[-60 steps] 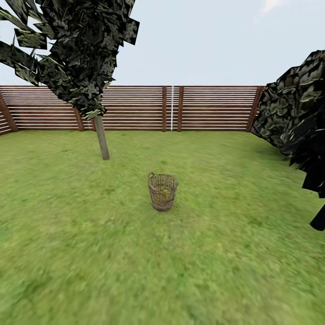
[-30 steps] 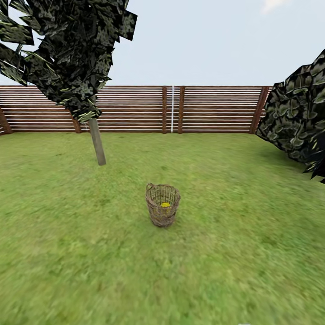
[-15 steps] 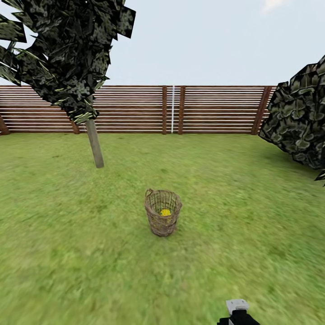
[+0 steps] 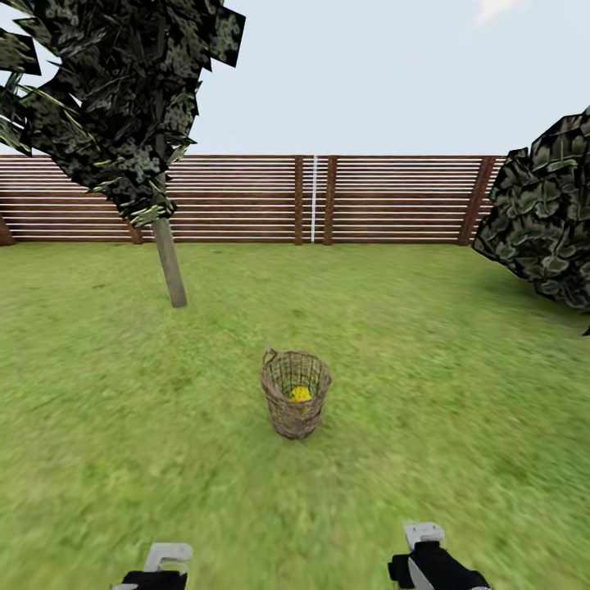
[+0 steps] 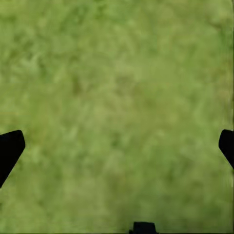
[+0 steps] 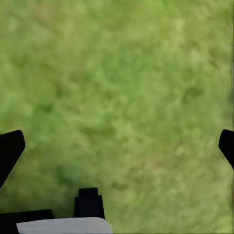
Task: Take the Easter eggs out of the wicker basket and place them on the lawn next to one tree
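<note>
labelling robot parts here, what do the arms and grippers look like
In the head view, the left gripper and right gripper each end in a pale grey squared tip on a black body. In the wrist views the fingers are plain black wedges. No cables or markings show.

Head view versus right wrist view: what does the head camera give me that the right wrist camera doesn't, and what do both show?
Head view: the brown woven wicker basket with something yellow inside, the leaning grey-brown tree trunk, the slatted wooden fence, the sky and the left hand. Right wrist view: the black fingertips spread wide at the frame's edges with grass between them. Both: the mottled green lawn and the right hand.
</note>
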